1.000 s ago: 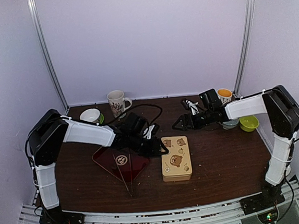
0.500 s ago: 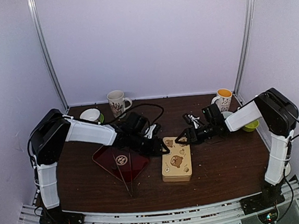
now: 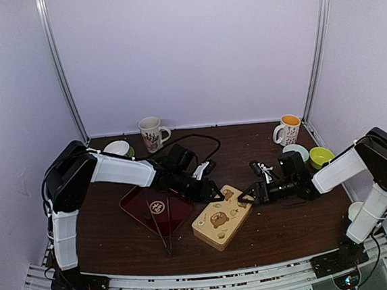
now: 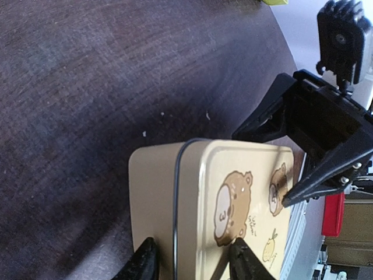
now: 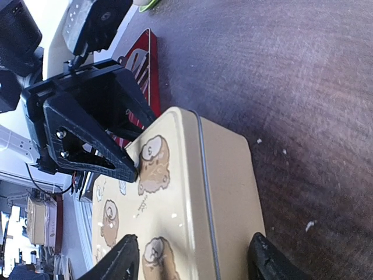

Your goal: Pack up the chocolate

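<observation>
Left of the tin (image 3: 220, 217) lies the red tray (image 3: 139, 203). The left gripper (image 3: 213, 195) stands at the tin's far-left corner with its fingers spread across it; whether they clench it I cannot tell. The tin has turned since a moment ago, from square to skewed, and has slid nearer, so I judge the arms are working to open it. Its tan lid with bear drawings is closed. The right gripper (image 3: 247, 197) has come down to the tin's right corner and straddles it too, grip unclear. The chocolate shows in no view.
</observation>
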